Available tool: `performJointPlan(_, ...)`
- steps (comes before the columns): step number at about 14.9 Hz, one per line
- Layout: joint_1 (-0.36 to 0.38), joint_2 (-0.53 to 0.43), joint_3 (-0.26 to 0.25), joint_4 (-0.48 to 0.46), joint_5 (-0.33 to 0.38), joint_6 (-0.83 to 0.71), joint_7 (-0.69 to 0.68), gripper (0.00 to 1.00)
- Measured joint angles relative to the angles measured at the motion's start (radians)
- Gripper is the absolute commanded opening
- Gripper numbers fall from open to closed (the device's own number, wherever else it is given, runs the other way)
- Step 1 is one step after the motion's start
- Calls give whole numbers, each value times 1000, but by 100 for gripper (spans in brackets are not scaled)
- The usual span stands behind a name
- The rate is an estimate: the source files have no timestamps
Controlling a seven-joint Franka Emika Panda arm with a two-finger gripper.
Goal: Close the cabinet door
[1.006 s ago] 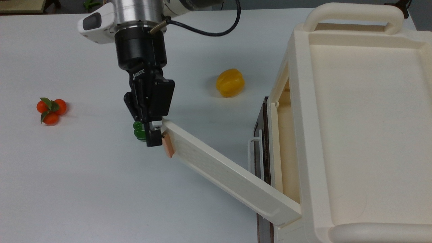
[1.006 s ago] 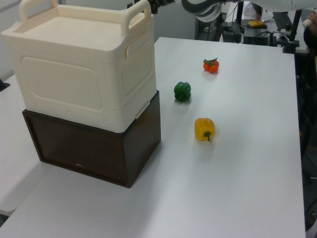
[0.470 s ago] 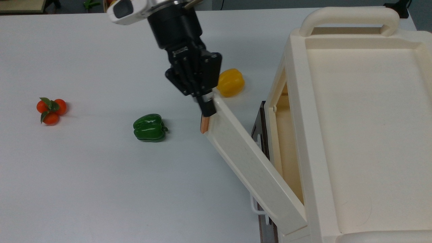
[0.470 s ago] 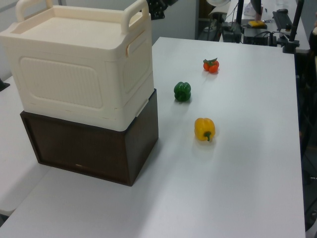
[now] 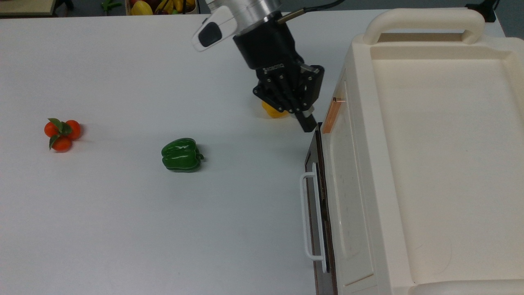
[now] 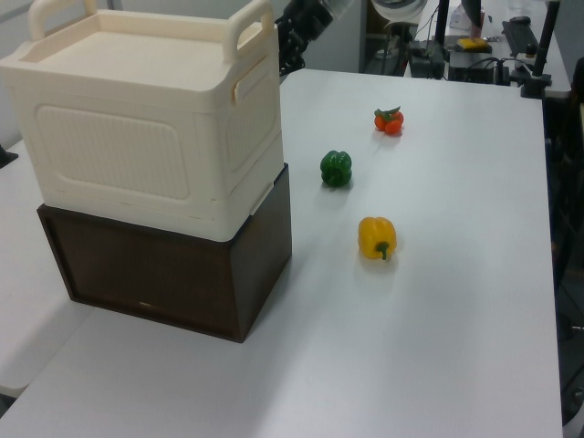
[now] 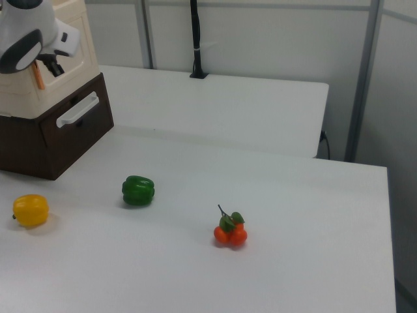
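Going near to far in the top view. Nearest the camera: the cabinet (image 5: 434, 164), a big cream box w/ a tray top, sitting on a dark brown drawer unit (image 6: 173, 274) whose white loop handle (image 5: 308, 217) sticks out toward the table. The stacking puts the cream door at arm height, which is prob. why it's set up that way.

The cabinet door (image 5: 348, 192) lies flush w/ the cabinet front, no gap visible along its edge, so I judge it closed or as good as. Its small copper handle (image 5: 332, 111) sits at the far end of the panel.

Just beside that handle, toward the top view's left, is the claw (image 5: 306, 122), tilted, tip angled at the door edge but apart from it. Fingers look together, nothing between them; a pushing pose, not a gripping one.

Mid-table: green pepper (image 5: 181, 154), well clear of the door's swing. Yellow pepper (image 5: 271, 111) is partly hidden behind the claw. Farther toward the top view's left, tomatoes (image 5: 62, 132), also out of the way.
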State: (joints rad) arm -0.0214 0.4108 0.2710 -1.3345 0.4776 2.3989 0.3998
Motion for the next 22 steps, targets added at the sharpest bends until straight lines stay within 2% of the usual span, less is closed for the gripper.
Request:
performJointPlan(3, 0, -8, 23, 0, 0, -12, 0, 0)
performJointPlan(5, -12, -29, 22, 3, 0, -84, 0, 0)
performJointPlan(6, -22, -42, 22, 5, -1, -145, -1, 5)
performJointPlan(8, -41, -84, 19, 8, -27, -287, -2, 35)
performJointPlan(10, -50, -136, 0, 6, -99, -456, -2, 59)
performJointPlan(12, -53, -165, -9, 5, -170, -573, -2, 100)
performJointPlan(14, -52, -201, -10, 2, -243, -688, -2, 100)
performJointPlan(17, -51, -261, -10, -3, -304, -832, -2, 100)
performJointPlan(22, -51, -365, -33, -68, -379, -902, -8, 100)
